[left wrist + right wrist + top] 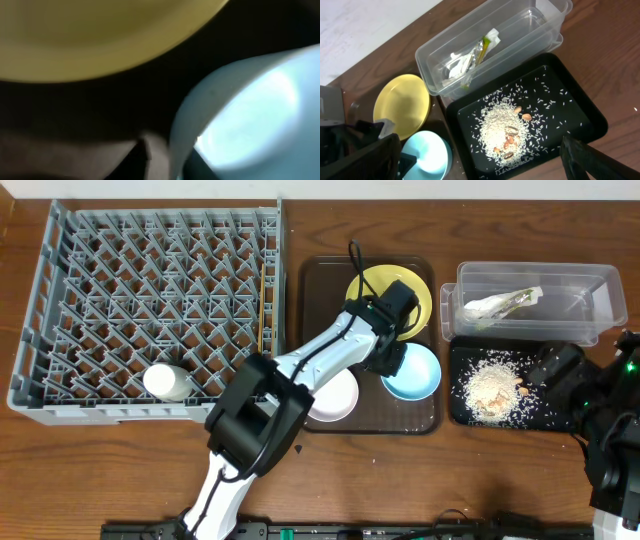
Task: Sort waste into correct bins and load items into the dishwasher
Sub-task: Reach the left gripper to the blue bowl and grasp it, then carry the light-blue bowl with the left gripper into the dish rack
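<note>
Overhead view, with both wrist views. My left arm crosses the front of the dark brown serving tray, and the left gripper sits low between the yellow plate and the light blue bowl, at the bowl's near rim. The left wrist view is too close and blurred: I see only the plate above, the bowl at right and both fingertips at the bottom, astride the bowl's rim, so I cannot tell whether they hold anything.

The arm's forearm lies over part of the white bowl, which sits on the tray just beside the blue bowl. All 3 dishes are on the tray.

The grey dish rack holds 1 small white cup on its side near the front wall. Thin wooden chopsticks lie along its right wall.

The clear tub holds the snack wrapper and the tissue. The black tray, touching the tub's front, carries the rice scraps with a few brown bits.

The right gripper hangs over the black tray's right end. Both fingers show spread wide in its wrist view, so it is open.
</note>
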{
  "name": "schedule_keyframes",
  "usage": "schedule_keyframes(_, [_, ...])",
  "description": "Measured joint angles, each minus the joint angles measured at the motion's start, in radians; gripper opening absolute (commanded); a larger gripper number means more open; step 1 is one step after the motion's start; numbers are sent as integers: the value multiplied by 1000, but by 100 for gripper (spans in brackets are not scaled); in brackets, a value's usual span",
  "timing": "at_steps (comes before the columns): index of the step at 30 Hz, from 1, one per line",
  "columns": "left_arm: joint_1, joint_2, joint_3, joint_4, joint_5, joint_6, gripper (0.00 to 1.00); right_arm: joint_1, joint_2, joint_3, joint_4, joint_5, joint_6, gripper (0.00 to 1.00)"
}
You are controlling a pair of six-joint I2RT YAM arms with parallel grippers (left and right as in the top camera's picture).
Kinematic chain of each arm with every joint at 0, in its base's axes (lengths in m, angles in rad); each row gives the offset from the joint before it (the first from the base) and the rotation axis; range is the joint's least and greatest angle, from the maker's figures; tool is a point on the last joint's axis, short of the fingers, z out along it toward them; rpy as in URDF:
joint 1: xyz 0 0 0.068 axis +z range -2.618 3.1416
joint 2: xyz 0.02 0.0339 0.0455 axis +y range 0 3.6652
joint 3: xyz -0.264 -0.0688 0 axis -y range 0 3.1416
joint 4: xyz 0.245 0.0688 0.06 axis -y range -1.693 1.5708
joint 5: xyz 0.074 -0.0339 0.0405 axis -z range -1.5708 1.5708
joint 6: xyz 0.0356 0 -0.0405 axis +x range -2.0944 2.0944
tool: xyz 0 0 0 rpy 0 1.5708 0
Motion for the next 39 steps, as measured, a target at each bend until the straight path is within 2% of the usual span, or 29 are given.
schedule_keyframes(8, [2, -18, 0, -15, 0, -20, 7, 0, 0, 0, 0, 0, 0, 99])
schedule_keyframes(13, [30, -170, 0, -93, -48, -20, 7, 0, 0, 0, 0, 0, 0, 99])
schedule_keyframes(17, [85, -365, 6, -192, -215, -18, 8, 0, 0, 0, 0, 0, 0, 99])
schedule_keyframes(21, [140, -502, 20, -307, -521, -9, 7, 0, 1, 0, 0, 0, 0, 99])
schedule_keyframes(24, [176, -525, 24, -414, -796, -4, 8, 0, 1, 0, 0, 0, 0, 99])
schedule_keyframes(27, [224, -503, 14, -475, -1006, 4, 8, 0, 1, 0, 0, 0, 0, 99])
schedule_keyframes(32, [328, -470, -44, -461, -1186, 8, 7, 0, 1, 0, 0, 0, 0, 99])
schedule_keyframes(39, [467, -423, -118, -302, -1255, 11, 8, 0, 1, 0, 0, 0, 0, 99])
